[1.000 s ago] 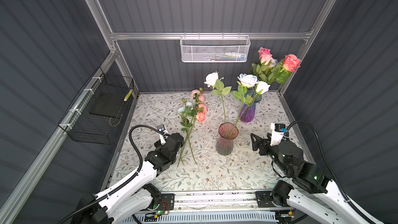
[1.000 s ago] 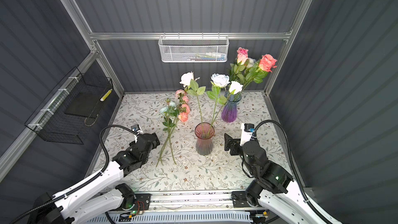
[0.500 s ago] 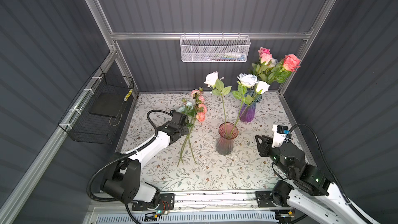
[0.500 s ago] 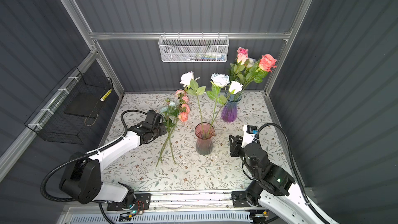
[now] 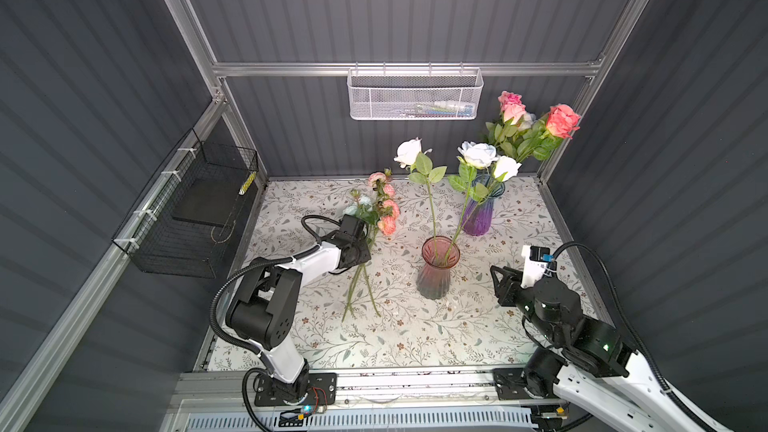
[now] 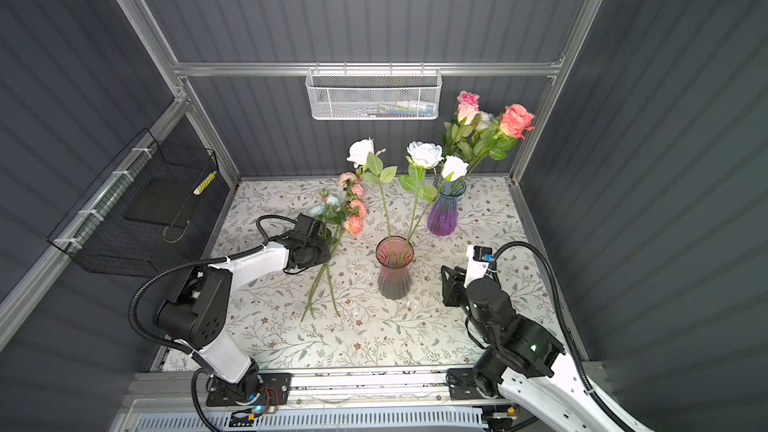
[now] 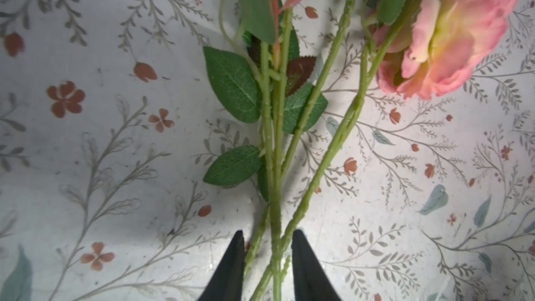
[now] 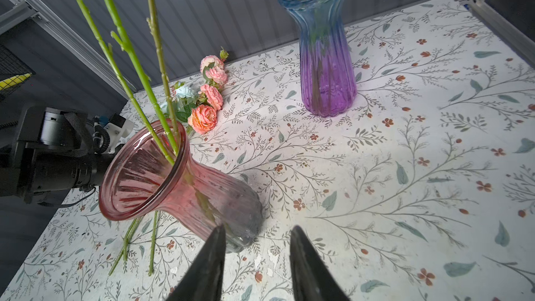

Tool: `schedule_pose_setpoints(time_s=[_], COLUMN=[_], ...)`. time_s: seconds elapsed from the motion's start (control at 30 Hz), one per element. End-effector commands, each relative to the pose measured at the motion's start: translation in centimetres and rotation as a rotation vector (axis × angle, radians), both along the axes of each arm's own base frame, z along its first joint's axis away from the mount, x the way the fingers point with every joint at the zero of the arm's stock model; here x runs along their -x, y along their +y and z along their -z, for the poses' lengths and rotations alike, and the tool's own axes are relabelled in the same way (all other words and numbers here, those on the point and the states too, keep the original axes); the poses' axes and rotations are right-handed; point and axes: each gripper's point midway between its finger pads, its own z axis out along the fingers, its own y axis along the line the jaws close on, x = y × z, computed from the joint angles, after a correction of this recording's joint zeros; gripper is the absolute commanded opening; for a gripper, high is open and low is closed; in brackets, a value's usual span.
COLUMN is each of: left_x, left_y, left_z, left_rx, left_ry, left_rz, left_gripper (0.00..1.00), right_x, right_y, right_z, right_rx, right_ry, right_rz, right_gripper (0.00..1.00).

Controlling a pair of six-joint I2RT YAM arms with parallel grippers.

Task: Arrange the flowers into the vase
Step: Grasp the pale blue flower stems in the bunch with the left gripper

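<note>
Tabletop [image 5: 415, 338], floral print, carrying everything below.

Arms: two.
- Left arm [image 5: 307, 261] reaches in low over the loose bunch. Left hand [image 7: 265, 244] is still closing round the bunch's green stems [image 7: 275, 198]: in the left wrist view the fingers stand either side of the bundle, not yet gripping it, part-way down its length and below the leaves.
- Right arm [image 5: 557, 313] sits on the right side. Right hand [image 8: 256, 244] is released and grasps nothing, with bare tabletop showing in the moderate gap between its fingers. It points toward the foot of the pink vase and is near it; both top views show it apart from the glass.

Baskets: two. White mesh basket [image 5: 415, 97] on the back rail, black wire basket [image 5: 187, 226] on the left wall.

Vases: two, both upright.
- Pink vase [image 5: 436, 276], mid-tabletop, holds three stems: white rose [image 5: 408, 152], pale blue rose [image 5: 478, 155], smaller white rose [image 5: 507, 167].
- Blue-purple vase [image 5: 478, 218], behind it toward the back right, holds two pink roses [image 5: 513, 108], one coral rose [image 5: 561, 120] and a pale bloom half hidden among the leaves.

Loose flowers [image 5: 384, 211]: one bunch lying flat, left of the pink vase. Four ruffled pink-to-coral blooms, at least one pale blue. Three stem ends show past the left hand.
</note>
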Motion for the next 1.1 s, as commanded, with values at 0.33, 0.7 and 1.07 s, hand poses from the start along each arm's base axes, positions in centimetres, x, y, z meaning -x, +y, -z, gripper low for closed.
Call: schedule_pose_setpoints(time_s=[0.33, 0.7, 1.07], left_x=[-0.2, -0.2, 0.1], left_y=[0.6, -0.8, -0.2], left_z=[1.3, -2.8, -5.3], left_rx=[-0.032, 0.068, 0.067], left_ry=[0.001, -0.051, -0.088], left_rz=[-0.002, 0.018, 0.000], left_gripper=[0.24, 0.00, 0.36], right_x=[-0.3, -0.3, -0.7], right_y=[0.2, 0.7, 1.4], right_z=[0.1, 0.1, -0.1], right_rx=[-0.005, -0.031, -0.033], right_ry=[0.008, 0.013, 0.012], right_rz=[0.006, -0.009, -0.026], right_gripper=[0.40, 0.41, 0.45])
